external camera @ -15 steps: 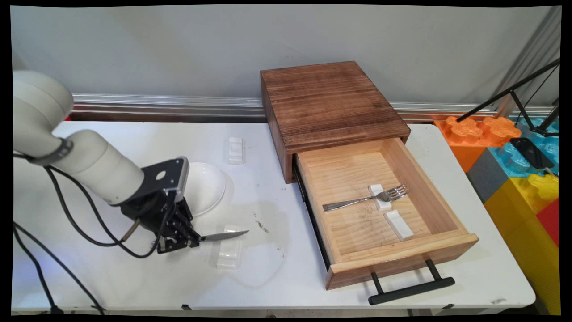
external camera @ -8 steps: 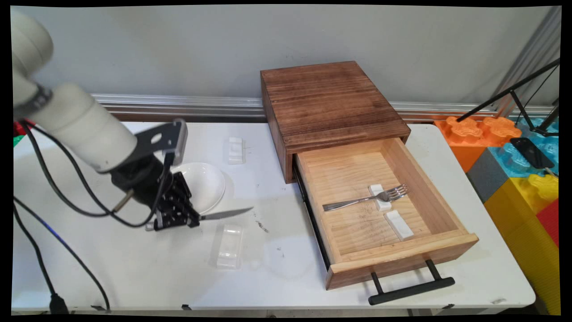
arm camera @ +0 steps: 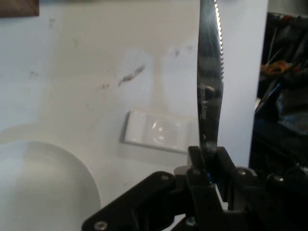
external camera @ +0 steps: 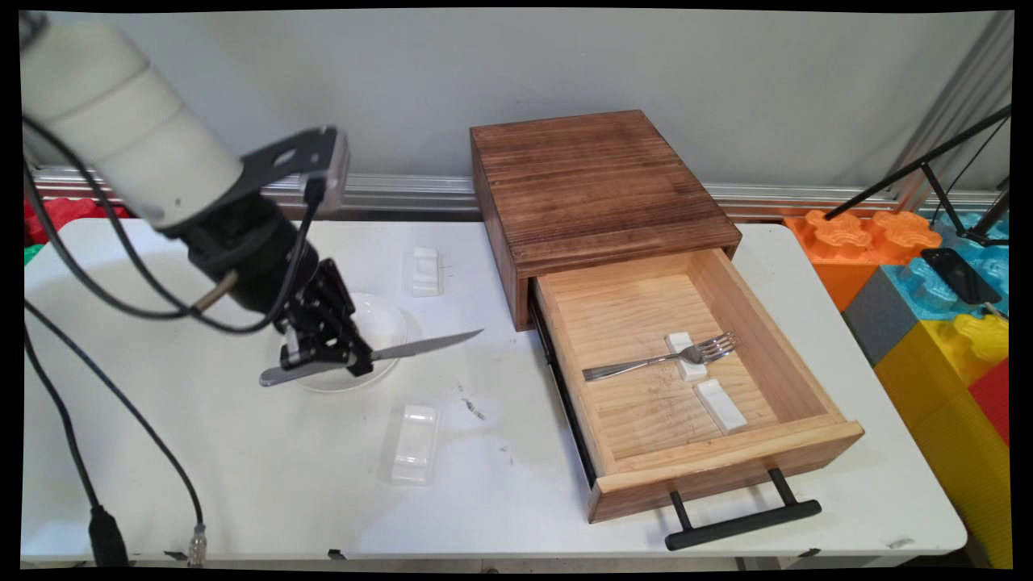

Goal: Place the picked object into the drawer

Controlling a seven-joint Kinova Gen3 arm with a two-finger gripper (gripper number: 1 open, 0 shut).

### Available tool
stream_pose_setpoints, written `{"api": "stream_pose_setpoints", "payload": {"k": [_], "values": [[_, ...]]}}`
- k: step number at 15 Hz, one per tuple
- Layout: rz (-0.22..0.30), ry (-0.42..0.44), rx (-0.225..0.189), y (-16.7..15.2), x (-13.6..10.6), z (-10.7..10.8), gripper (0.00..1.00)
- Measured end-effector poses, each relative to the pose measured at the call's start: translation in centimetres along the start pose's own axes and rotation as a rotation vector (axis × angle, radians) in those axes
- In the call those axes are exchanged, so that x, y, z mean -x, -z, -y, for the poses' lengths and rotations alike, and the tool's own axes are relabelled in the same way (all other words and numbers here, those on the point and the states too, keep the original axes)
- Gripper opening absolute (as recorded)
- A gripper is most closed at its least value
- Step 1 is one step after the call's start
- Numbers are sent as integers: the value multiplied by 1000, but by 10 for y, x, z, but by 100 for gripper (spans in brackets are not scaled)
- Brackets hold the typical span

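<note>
My gripper [external camera: 329, 361] is shut on a steel knife [external camera: 420, 347] and holds it in the air over the white plate [external camera: 386, 323] at the table's left. The serrated blade points right, toward the open wooden drawer [external camera: 686, 379]; the handle sticks out to the left. In the hand view the knife blade [arm camera: 210, 86] rises straight up from between the gripper [arm camera: 208, 161] fingers. Below it on the table lies a white rest [arm camera: 156, 131], with the plate's rim [arm camera: 72, 168] at lower left.
A white rest [external camera: 415, 444] lies near the table's front, another white rest [external camera: 425, 270] behind the plate. The drawer holds a fork [external camera: 662, 359] on a small rest and a second rest [external camera: 721, 405]. A black handle [external camera: 742, 524] juts out. Coloured foam blocks [external camera: 928, 282] stand right.
The gripper has risen with the knife, lifting it off the front rest, and moved back and slightly right over the plate. The blade now tilts upward.
</note>
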Motion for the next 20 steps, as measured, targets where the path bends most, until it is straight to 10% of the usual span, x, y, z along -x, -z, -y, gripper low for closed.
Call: {"api": "stream_pose_setpoints", "payload": {"k": [9, 20], "values": [[-56, 23, 13, 23, -79, -14, 0], [-111, 57, -34, -37, -189, -45, 0]]}}
